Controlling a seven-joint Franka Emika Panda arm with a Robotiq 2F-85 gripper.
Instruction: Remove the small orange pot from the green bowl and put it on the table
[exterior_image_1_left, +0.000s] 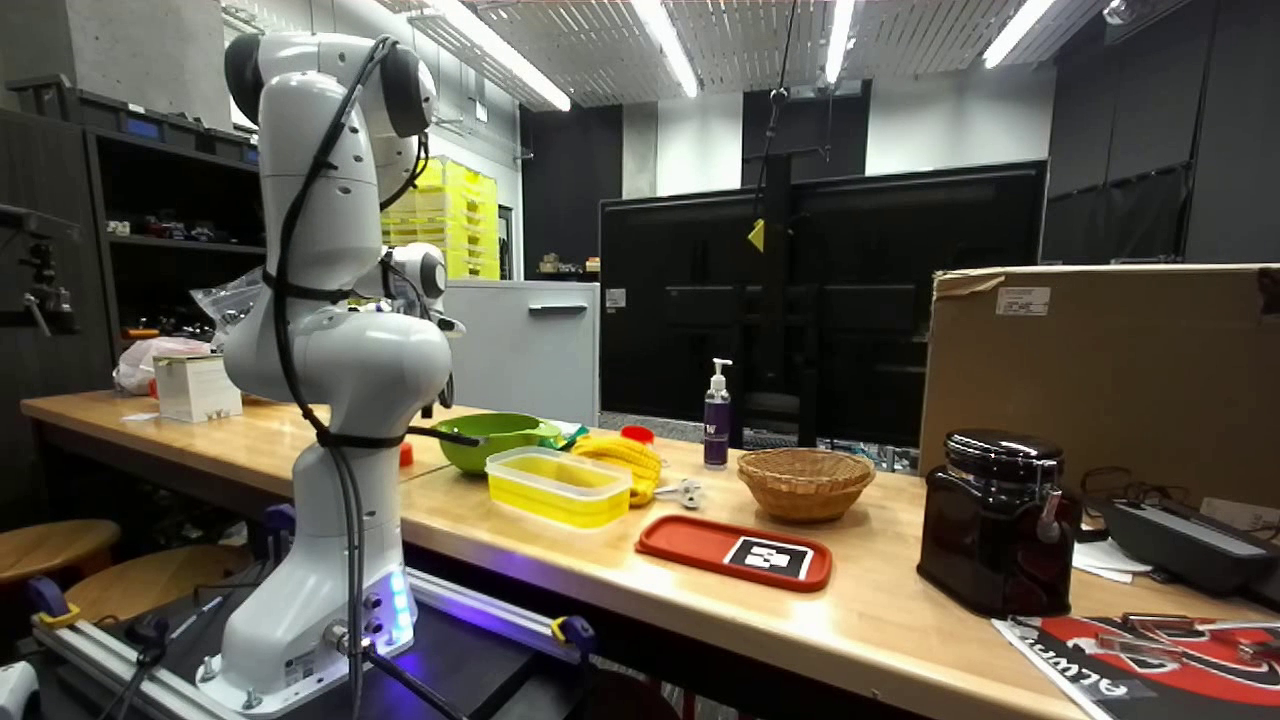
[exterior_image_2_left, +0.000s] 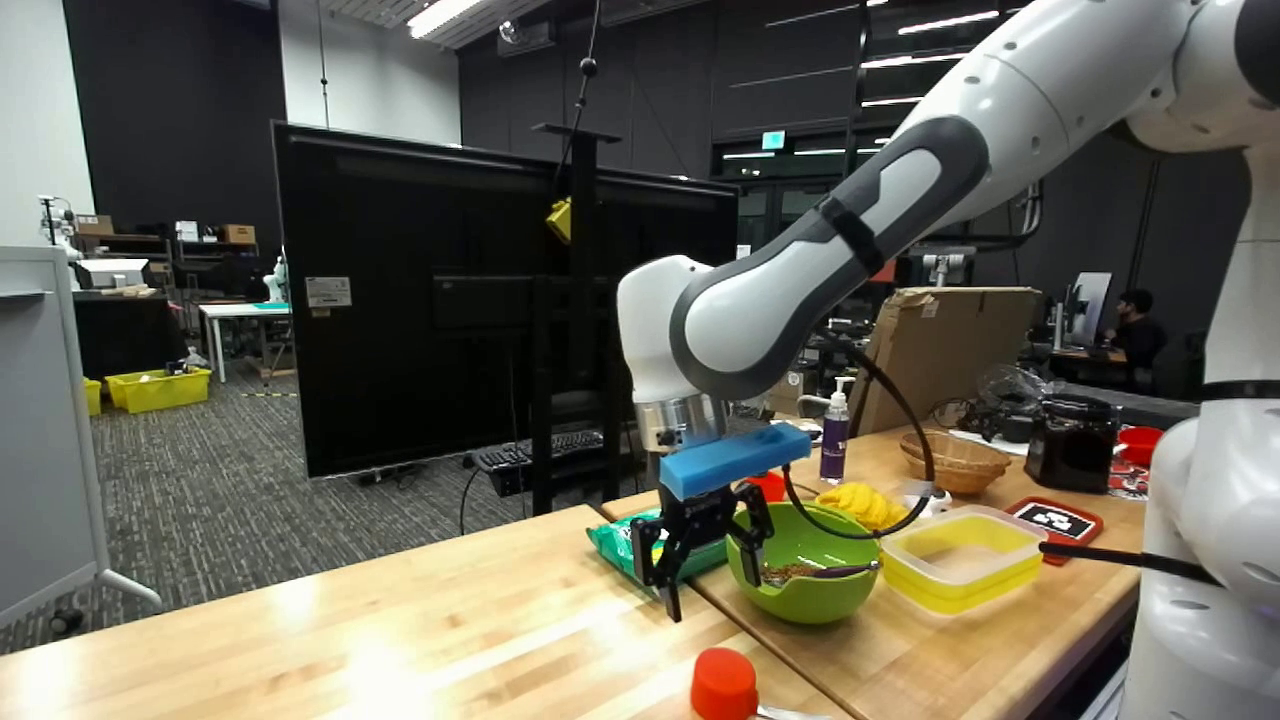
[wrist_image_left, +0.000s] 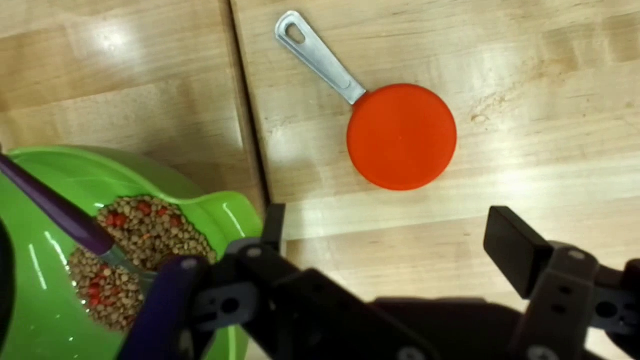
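Table (exterior_image_2_left: 480, 600): pale wood, dark seam (wrist_image_left: 244, 85). Lime-green bowl (exterior_image_2_left: 812, 602) stands upright on it. Gripper (wrist_image_left: 392, 245) hangs beside the bowl, fingers (wrist_image_left: 515, 250) spread, nothing between them. In the wrist view one finger overlaps the bowl's spout (wrist_image_left: 245, 212); contact, can't tell. Small orange pot (wrist_image_left: 401, 136), metal-handled, lies bottom-up on the table, across the seam from the bowl; placing looks done. Best, I think: rise straight before closing the fingers; don't snag the spout or jog the purple-handled utensil (wrist_image_left: 65, 212).

Bright glare on the table (exterior_image_2_left: 480, 610)
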